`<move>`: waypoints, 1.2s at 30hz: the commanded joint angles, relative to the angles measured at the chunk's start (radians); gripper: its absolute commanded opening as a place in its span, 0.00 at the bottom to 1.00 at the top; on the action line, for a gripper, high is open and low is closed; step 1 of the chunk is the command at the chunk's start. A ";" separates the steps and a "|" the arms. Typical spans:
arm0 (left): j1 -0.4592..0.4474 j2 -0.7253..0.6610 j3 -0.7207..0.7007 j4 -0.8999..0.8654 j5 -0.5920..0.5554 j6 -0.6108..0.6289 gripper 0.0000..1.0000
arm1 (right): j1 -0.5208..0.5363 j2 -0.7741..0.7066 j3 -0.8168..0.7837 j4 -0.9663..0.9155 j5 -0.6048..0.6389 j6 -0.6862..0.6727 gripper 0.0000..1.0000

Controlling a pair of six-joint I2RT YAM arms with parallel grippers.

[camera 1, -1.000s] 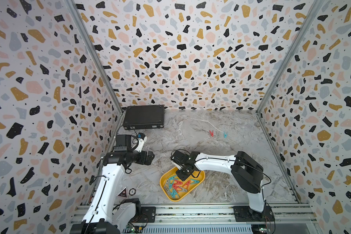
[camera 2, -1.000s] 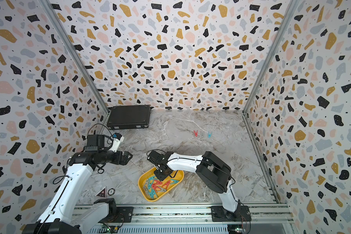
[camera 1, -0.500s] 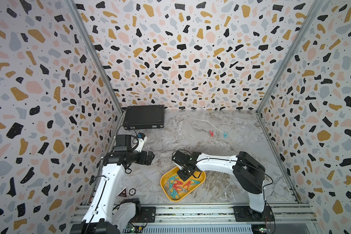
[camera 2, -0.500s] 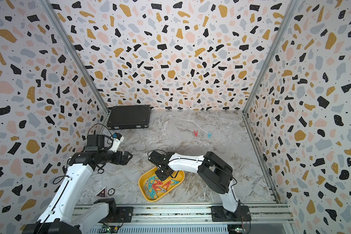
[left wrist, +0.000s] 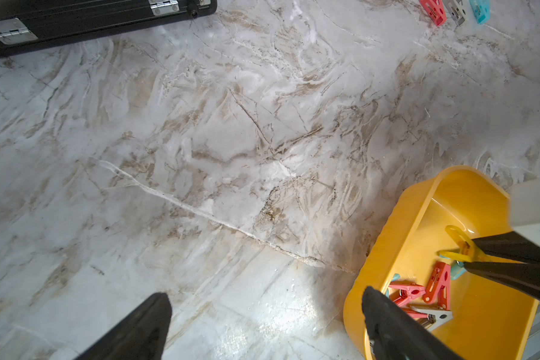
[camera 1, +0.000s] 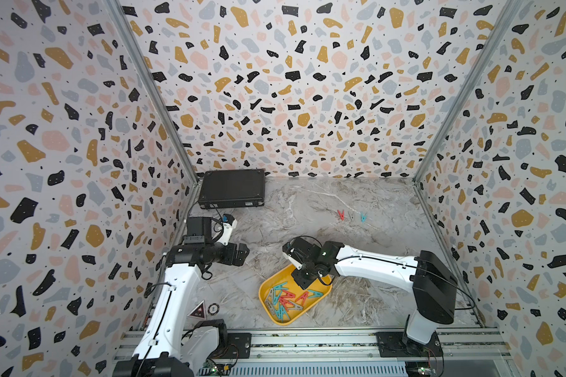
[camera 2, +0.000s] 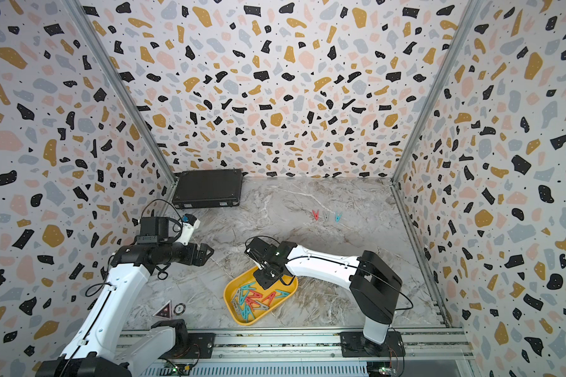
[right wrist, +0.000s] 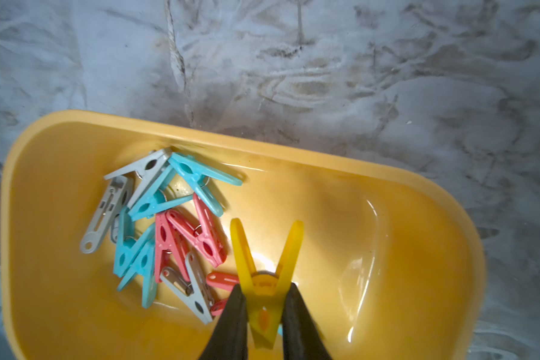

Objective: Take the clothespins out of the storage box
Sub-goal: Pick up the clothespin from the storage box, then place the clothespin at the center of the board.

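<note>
Yellow clothespin (right wrist: 264, 280) pinched in the right gripper (right wrist: 264, 293), raised above the pegs in the box (right wrist: 402, 249), apparently for lifting out; left gripper (left wrist: 265, 294) gapes.

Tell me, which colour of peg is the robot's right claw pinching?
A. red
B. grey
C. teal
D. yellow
D: the right wrist view shows the right gripper shut on a yellow peg over the box; the red, teal and grey ones lie loose beside it.
</note>
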 commanded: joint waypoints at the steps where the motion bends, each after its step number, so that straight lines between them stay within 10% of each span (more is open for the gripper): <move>1: -0.001 -0.003 -0.013 0.019 0.002 0.005 1.00 | 0.005 -0.072 0.005 -0.061 0.039 0.001 0.14; 17: -0.002 0.003 -0.012 0.018 0.002 0.005 1.00 | -0.204 -0.198 -0.002 -0.184 0.069 -0.076 0.13; 36: -0.001 0.001 -0.014 0.017 0.009 0.005 1.00 | -0.724 -0.081 -0.024 -0.157 -0.011 -0.143 0.12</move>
